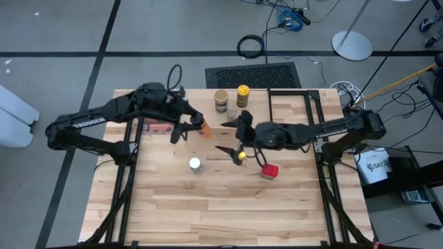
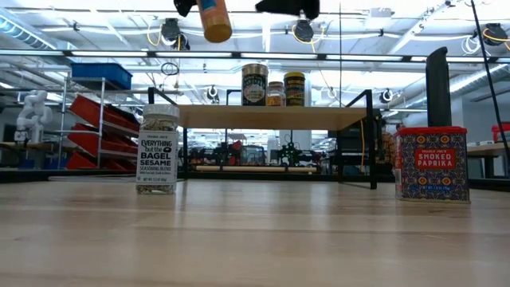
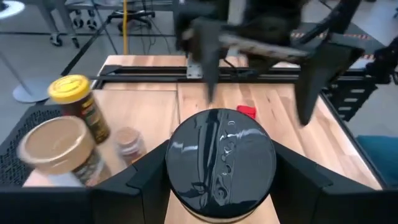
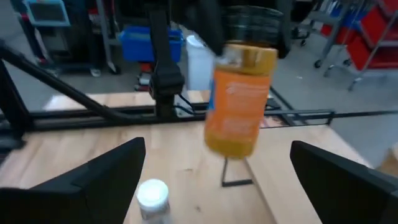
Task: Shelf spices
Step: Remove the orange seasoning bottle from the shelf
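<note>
1. One orange jar [image 4: 241, 99] with a dark lid hangs upright in the air above the table, long axis vertical, clamped in the left gripper [image 1: 188, 129].
2. Readable labels: "Everything but the Bagel Sesame" on the white-lidded jar [image 2: 158, 150], "Smoked Paprika" on the red box [image 2: 431, 163].
3. Three jars stand on the shelf [image 2: 271, 116].
4. Right gripper [image 1: 234, 135] is spread wide, empty.

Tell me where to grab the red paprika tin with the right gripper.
Take the red paprika tin across two opposite flat sides, just below its top, coming straight down from above. It stands upright and alone on the table, and it is boxy, so the flat faces should suit the pads better than the corners. The right gripper hangs open nearby.
</note>
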You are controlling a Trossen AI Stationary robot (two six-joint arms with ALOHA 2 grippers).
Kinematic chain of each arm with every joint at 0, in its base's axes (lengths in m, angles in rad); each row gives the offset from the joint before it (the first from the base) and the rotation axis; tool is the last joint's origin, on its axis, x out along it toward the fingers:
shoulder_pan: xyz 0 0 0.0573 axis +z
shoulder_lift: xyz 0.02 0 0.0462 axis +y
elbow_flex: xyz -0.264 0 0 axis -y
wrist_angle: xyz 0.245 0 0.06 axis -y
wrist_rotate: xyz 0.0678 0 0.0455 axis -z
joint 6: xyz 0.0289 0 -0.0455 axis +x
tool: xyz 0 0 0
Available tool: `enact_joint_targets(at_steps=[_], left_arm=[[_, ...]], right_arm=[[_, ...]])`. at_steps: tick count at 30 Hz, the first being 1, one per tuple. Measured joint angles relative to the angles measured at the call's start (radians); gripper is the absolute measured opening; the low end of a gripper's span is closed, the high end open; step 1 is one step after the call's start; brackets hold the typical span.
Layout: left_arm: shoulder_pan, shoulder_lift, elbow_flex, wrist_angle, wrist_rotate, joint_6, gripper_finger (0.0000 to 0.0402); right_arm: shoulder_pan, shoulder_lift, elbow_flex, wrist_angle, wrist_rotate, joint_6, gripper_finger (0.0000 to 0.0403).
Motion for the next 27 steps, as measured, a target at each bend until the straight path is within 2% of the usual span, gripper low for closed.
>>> enact_joint_targets(at_steps=[5, 14, 19, 27], left_arm=[[-0.085, 0.045, 0.0, 0.037, -0.051, -0.025, 0.0219], [-0.178, 0.149, 0.0, 0.097, -0.127, -0.025, 0.0219], [-0.195, 0.175, 0.0, 0.127, -0.138, -0.023, 0.0219], [-0.196, 0.176, 0.0, 0.147, -0.141, -0.024, 0.0219]], right_arm=[[-0.039, 0.036, 0.0, 0.035, -0.098, 0.048, 0.0391], [-0.05, 0.055, 0.001, 0.04, -0.147, 0.07, 0.0391], [-0.051, 0.055, 0.001, 0.023, -0.189, 0.079, 0.0387], [-0.051, 0.07, 0.001, 0.008, -0.191, 0.078, 0.0377]])
